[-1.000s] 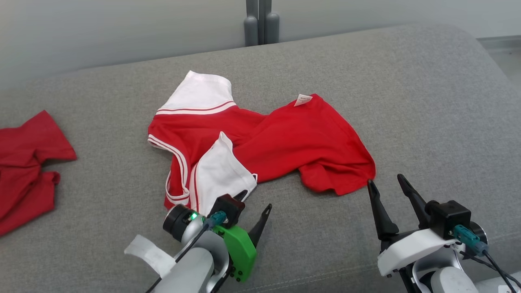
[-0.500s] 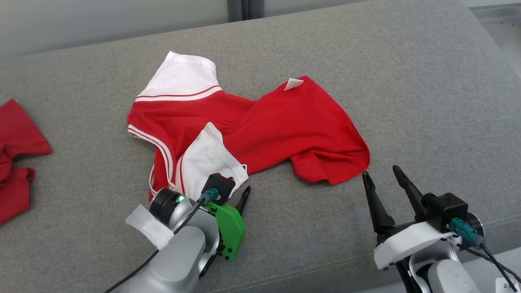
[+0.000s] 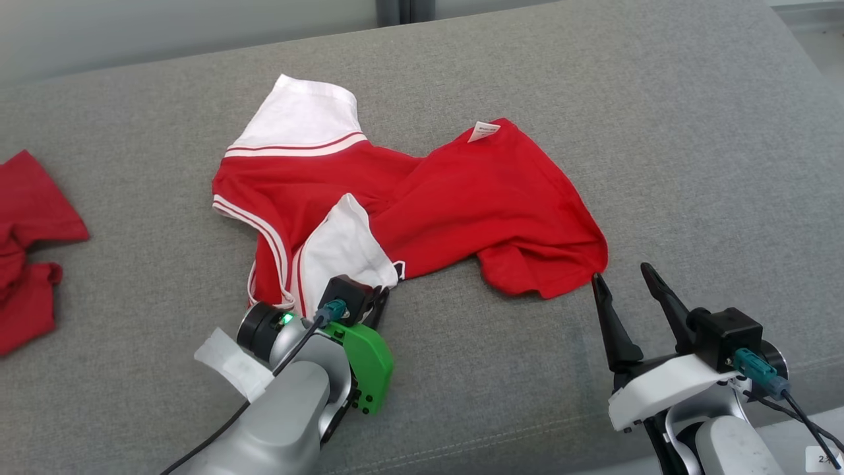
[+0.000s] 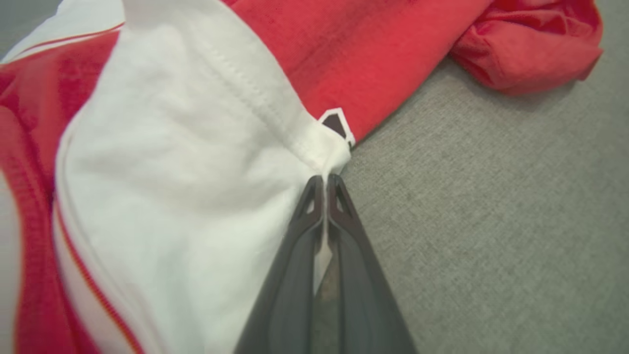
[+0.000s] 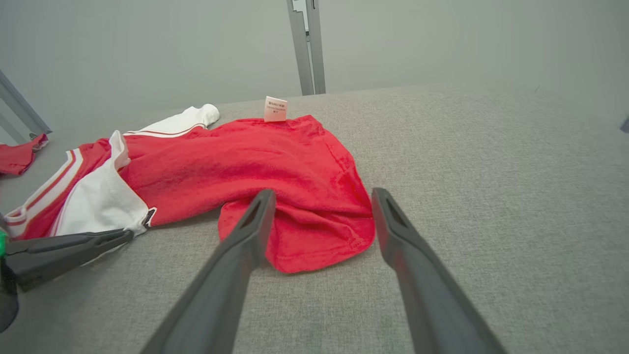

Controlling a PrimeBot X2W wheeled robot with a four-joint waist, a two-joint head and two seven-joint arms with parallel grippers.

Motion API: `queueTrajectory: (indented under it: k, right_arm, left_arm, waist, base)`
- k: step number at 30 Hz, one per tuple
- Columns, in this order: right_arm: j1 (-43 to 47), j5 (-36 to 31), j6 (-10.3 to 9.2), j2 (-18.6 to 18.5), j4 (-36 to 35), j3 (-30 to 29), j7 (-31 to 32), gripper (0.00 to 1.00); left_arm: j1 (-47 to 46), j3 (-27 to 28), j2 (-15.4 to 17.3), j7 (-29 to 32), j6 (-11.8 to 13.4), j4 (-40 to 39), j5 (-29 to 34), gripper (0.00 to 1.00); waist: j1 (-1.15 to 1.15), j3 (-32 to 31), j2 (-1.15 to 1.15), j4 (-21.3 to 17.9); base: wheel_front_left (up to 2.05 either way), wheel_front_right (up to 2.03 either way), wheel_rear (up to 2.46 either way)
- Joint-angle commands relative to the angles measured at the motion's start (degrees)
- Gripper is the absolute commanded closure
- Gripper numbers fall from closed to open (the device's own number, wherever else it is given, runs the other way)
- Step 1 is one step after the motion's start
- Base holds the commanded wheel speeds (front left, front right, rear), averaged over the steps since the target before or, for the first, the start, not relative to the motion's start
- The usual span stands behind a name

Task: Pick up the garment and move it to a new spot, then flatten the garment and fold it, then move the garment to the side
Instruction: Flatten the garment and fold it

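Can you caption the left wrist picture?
Left claw pinches a white sleeve corner of the crumpled red-and-white fabric shirt.

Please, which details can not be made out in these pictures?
- Label: print too small, head and right wrist views.
- Red cloth: cut off by the head view's left edge.
- Black mark: mostly under the white sleeve, left wrist view.
- Garment: full shape hidden by its own folds.

Silver left arm, green bracket, teal plug trailing black cable; on the right arm, white shell, long dark fingers.
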Motion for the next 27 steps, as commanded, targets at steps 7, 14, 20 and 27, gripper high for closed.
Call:
queueTrajectory:
  k: [7,14,20,27]
  right_arm:
    - [-1.60,1.79,0.00,-0.20,0.09,-0.37,6.75,0.00]
    - [-12.51,1.25,-0.01,-1.40,0.08,-2.61,29.10,0.00]
    - [-27.52,0.05,0.00,-3.63,7.38,-6.68,44.61,0.00]
    - [-39.96,-3.01,0.00,-7.61,21.35,-8.07,48.65,0.00]
  left_arm:
    - [-0.23,-0.35,0.31,-1.66,-0.21,-1.15,-2.59,1.00]
    - [-1.15,-1.12,0.30,-2.45,0.31,-3.78,-4.62,1.00]
    - [-0.84,-2.88,0.31,-2.39,0.06,-6.58,-5.53,1.00]
    - [-1.60,-5.94,0.31,-2.16,0.17,-10.64,-6.37,1.00]
  waist:
    - [0.00,-1.16,0.00,2.48]
    - [0.00,-0.90,0.00,3.91]
    - [0.00,0.67,0.00,7.21]
    - [0.00,3.63,0.00,12.71]
  base:
    - [0.00,0.00,0.00]
    - [0.00,0.00,0.00]
    - [0.00,0.00,0.00]
    - [0.00,0.00,0.00]
